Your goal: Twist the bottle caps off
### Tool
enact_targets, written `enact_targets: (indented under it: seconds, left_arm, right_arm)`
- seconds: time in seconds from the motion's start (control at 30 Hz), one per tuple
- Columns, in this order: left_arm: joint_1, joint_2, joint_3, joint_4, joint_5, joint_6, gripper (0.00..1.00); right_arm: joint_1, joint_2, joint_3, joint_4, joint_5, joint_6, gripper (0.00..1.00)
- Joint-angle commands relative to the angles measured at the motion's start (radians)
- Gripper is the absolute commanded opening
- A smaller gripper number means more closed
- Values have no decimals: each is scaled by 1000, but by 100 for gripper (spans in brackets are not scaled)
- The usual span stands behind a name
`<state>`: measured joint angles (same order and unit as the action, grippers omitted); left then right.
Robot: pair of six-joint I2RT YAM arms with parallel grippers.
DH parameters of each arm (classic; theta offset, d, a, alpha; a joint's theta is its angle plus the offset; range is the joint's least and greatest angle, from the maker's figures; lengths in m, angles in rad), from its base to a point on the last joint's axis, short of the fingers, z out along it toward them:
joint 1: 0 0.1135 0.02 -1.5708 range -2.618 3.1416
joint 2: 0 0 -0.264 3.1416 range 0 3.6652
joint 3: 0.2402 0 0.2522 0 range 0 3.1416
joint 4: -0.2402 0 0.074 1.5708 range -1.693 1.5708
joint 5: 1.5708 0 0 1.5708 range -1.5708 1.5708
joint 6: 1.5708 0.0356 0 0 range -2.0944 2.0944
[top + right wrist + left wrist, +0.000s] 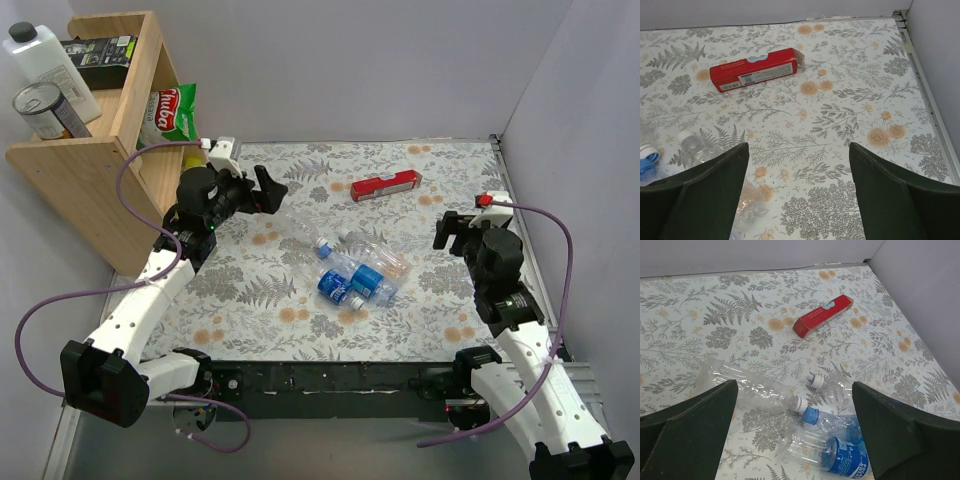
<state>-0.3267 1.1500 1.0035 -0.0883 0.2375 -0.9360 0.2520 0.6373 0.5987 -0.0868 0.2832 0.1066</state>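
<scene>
Several small clear crinkly bottles (352, 270) lie in a heap on the flower-print table, two with blue labels. In the left wrist view one label-less bottle (745, 387) ends in a white cap (800, 403). A second white cap (816, 381) lies just beyond it, and a blue cap (810, 415) touches the first. My left gripper (268, 190) hangs open above and behind the heap, its fingers (700, 425) empty. My right gripper (452, 232) stands open to the right of the heap, holding nothing. Its view catches a white cap (686, 136) at the left edge.
A long red box (386, 185) lies at the back of the table. A wooden shelf (90, 160) at the far left carries a white jug (45, 60), a tin can (45, 110) and a green bag (175, 110). Grey walls close in the back and right.
</scene>
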Motion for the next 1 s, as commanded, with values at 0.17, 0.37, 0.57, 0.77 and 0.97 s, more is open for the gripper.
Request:
enact_targets:
  seconds: [0.17, 0.37, 0.57, 0.77, 0.97]
  left_arm:
    - [0, -49, -28, 58, -121, -66, 98]
    - [0, -29, -25, 42, -40, -31, 98]
    - [-121, 101, 113, -56, -84, 80, 98]
    - [-201, 172, 86, -38, 48, 117, 98]
    - [-201, 185, 23, -36, 190, 123, 98]
  right_arm:
    - [1, 47, 125, -65, -194, -47, 85]
    - [3, 91, 157, -117, -265, -76, 80]
    - [88, 148, 184, -172, -303, -93, 75]
    - [396, 246, 177, -203, -225, 33, 73]
    - [702, 375, 150, -237, -136, 122, 71]
